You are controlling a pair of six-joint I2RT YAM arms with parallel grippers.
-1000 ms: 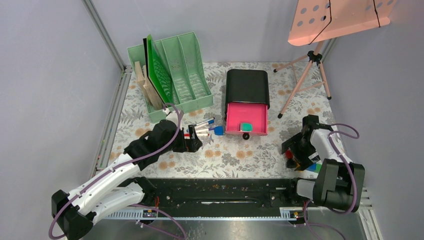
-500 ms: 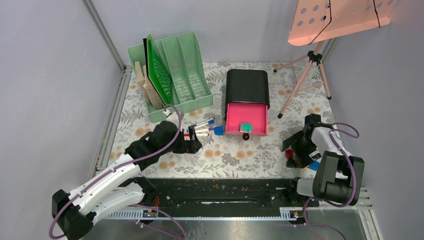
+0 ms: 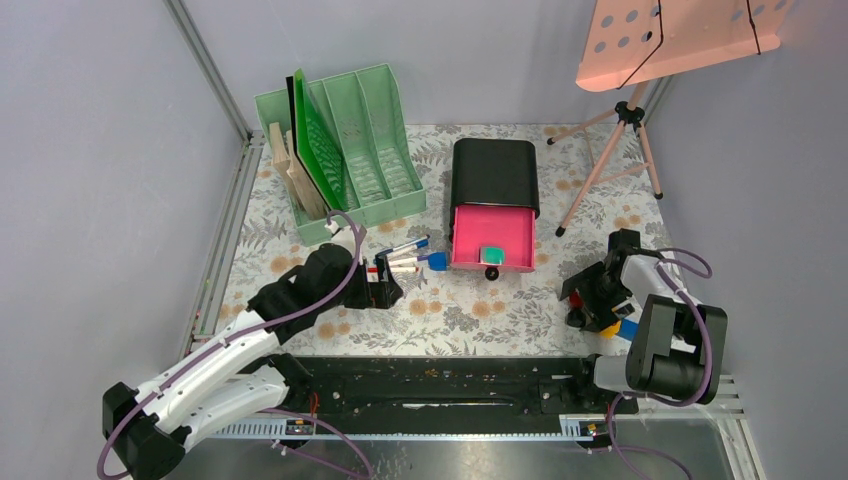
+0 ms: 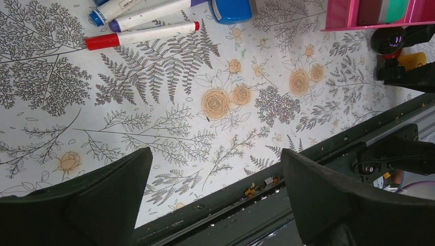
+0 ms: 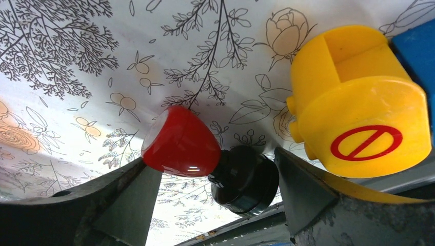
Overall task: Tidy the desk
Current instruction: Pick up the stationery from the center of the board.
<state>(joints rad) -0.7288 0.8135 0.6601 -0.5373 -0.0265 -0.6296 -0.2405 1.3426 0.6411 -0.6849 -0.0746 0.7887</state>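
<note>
Both grippers released, only the right one low over the counter.

Your left gripper is spread wide above bare floral cloth with nothing between its fingers. Three markers lie at the upper left of its wrist view. Your right gripper, at the lower right of the overhead view, is spread either side of a red-and-black knob. Whether the fingers touch it cannot be told. A yellow block with a red no-entry mark sits just right of the knob. The counter fills the middle of the overhead view. It carries a green file rack at upper left and a black box with an open pink drawer at centre.
</note>
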